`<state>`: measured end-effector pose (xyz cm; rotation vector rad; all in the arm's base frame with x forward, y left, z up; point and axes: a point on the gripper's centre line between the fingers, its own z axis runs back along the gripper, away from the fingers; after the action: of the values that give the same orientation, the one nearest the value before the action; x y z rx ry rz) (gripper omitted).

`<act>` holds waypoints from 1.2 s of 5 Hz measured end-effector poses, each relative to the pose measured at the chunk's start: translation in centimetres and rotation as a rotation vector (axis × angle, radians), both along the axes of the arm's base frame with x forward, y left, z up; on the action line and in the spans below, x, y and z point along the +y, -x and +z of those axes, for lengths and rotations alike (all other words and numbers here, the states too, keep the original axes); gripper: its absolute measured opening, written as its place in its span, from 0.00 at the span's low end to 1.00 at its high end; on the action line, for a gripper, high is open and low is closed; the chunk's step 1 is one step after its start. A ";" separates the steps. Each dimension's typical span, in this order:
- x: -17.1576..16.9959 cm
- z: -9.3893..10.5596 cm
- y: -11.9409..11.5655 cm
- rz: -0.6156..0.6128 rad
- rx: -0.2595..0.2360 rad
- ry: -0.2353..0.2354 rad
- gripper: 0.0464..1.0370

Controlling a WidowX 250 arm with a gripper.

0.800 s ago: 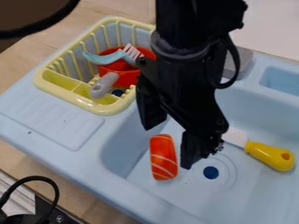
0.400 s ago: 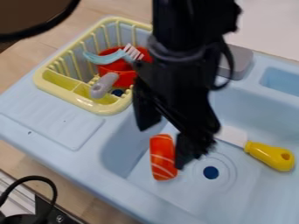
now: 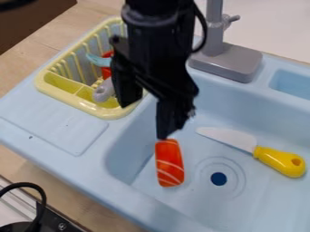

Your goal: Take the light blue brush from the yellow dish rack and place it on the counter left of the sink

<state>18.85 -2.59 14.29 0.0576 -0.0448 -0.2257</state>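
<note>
The black gripper (image 3: pixel 142 121) hangs over the left part of the light blue sink (image 3: pixel 200 206), its two fingers spread apart with nothing between them. One finger hangs in front of the drying rack's right edge, the other just above the upper end of an orange piece with white stripes (image 3: pixel 169 164). That piece lies in the basin near its left wall. To the right, a toy knife with a yellow handle (image 3: pixel 279 161) and white blade lies in the basin, beyond the drain.
A yellow drying rack (image 3: pixel 91 108) at the upper left holds a red pan with a grey handle and a light blue utensil, partly behind the arm. The grey faucet (image 3: pixel 227 61) stands at the sink's back edge. Black cables (image 3: pixel 30 186) lie at the lower left.
The gripper has moved to the left and up in the view, uncovering the faucet and the knife's blade. Its fingers remain apart. The orange piece and the knife have not moved.
</note>
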 end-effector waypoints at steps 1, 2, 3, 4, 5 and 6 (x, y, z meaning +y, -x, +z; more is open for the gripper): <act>3.1 0.9 -1.5 0.094 -0.030 0.009 0.96; 5.4 1.7 -3.1 0.140 -0.053 0.002 0.96; 7.0 1.7 -4.8 0.138 -0.050 -0.018 0.96; 8.4 0.5 -6.2 0.109 -0.028 -0.040 0.96; 9.6 -0.2 -7.1 0.078 -0.032 -0.062 0.96; 10.5 -0.5 -7.9 0.015 -0.087 -0.075 0.96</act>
<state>26.78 7.91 13.75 0.1420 -0.1226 -0.2102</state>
